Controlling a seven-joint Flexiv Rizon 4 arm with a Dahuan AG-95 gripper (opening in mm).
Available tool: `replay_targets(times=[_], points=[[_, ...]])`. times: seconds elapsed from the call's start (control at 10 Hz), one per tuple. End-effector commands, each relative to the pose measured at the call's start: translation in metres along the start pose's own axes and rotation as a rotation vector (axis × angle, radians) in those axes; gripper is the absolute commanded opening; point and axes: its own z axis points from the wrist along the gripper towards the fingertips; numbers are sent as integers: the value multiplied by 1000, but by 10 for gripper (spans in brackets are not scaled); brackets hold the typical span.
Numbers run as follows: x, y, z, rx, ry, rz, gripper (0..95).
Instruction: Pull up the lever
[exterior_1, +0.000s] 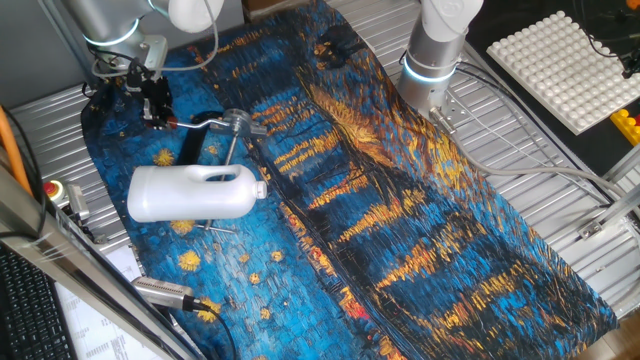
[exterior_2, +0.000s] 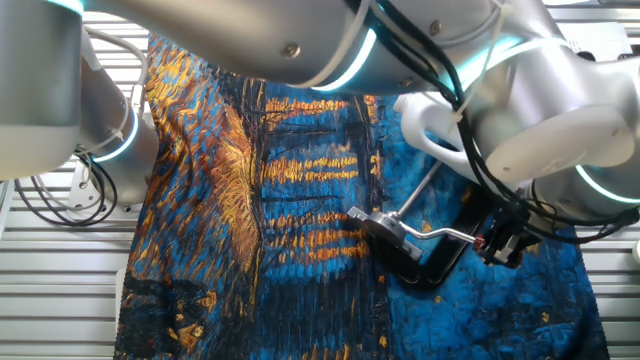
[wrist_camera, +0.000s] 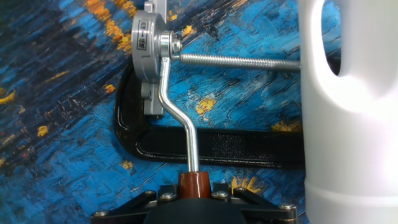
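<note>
Now gripper pinching red-brown tip of lever, white jug lying across clamp

A blue and gold painted-pattern cloth covers a ribbed silver metal table. A white dimpled foam tray sits at one far corner; a black keyboard lies beyond the near edge.
</note>
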Motion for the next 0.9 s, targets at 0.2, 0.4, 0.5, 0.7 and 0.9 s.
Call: replay_targets(times=[0.2, 0.4, 0.5, 0.7, 0.9], points=[[-6, -6, -3, -7, -1, 19, 190], [-11, -9, -2, -7, -2, 35, 190], [-13, -11, -3, -9, 4, 36, 190], [-13, -11, -4, -20, 21, 19, 190], [-13, -11, -4, -18, 20, 26, 190]])
